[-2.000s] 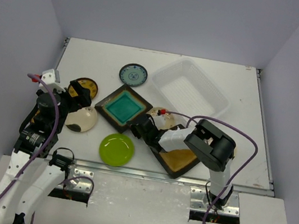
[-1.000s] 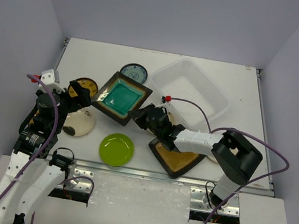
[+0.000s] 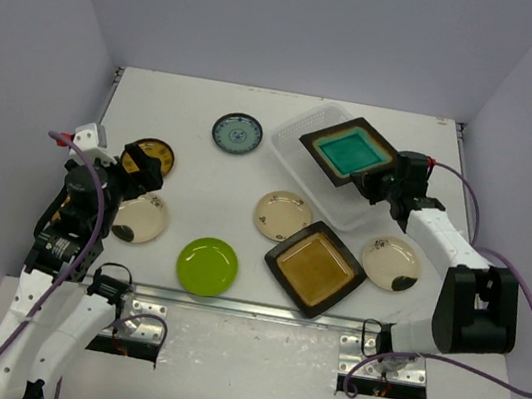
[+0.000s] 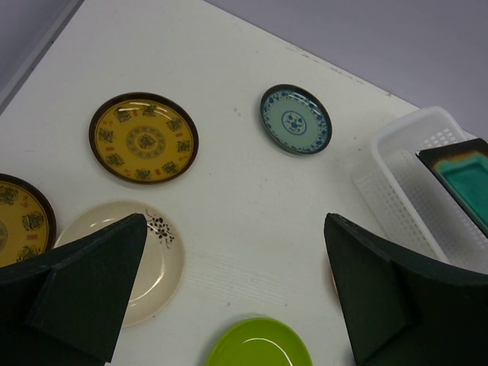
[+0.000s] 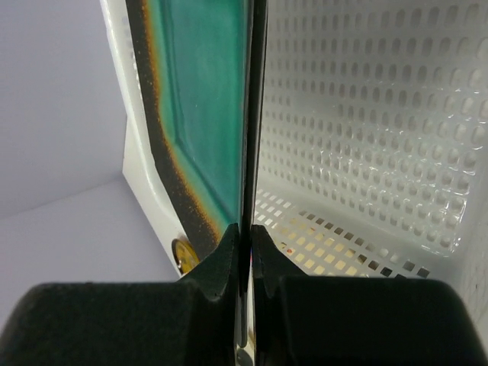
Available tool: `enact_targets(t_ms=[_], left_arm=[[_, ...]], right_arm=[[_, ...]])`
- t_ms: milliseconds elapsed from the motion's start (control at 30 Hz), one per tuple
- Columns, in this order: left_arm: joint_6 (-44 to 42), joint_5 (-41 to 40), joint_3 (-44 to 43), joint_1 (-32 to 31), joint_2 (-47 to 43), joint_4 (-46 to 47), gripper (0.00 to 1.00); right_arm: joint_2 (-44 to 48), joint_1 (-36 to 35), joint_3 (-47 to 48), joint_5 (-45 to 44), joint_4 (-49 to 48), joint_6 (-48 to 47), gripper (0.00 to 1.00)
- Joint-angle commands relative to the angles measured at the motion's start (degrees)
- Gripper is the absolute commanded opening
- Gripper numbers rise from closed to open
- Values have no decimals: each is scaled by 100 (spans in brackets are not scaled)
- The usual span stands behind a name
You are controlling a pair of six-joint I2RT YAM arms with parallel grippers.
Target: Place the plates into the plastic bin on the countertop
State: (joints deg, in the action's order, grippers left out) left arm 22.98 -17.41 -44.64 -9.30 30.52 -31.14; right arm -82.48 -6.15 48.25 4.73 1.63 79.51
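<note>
My right gripper point(image 3: 382, 185) is shut on the edge of a square teal plate point(image 3: 351, 151) with a dark brown rim, held over the plastic bin point(image 3: 290, 149) at the back right of the countertop point(image 3: 191, 97). In the right wrist view the right gripper point(image 5: 245, 232) pinches the teal plate point(image 5: 202, 114) on edge, with the bin's perforated wall point(image 5: 366, 114) just behind it. My left gripper point(image 3: 141, 167) hangs open and holds nothing, above a yellow plate point(image 3: 155, 152) and a cream plate point(image 3: 140, 219) at the left.
Other plates lie on the countertop: a blue patterned plate point(image 3: 237, 133), a green plate point(image 3: 207, 266), a cream plate point(image 3: 283, 215), a square brown plate point(image 3: 315, 267) and a spotted cream plate point(image 3: 392, 263). The metal front edge point(image 3: 259, 309) runs along the near side.
The right gripper has carried the teal plate from the left centre of the countertop to over the bin at the back right. The left arm has not moved.
</note>
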Motion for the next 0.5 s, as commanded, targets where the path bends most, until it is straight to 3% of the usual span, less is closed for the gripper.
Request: enact_targets(t_ms=[0, 467], left_arm=[[-22, 89, -27, 42, 42, 230, 100], [-31, 159, -9, 42, 59, 257, 100]], right_arm=[[-38, -9, 457, 204, -839, -83, 0], [-136, -227, 307, 45, -1059, -111, 0]])
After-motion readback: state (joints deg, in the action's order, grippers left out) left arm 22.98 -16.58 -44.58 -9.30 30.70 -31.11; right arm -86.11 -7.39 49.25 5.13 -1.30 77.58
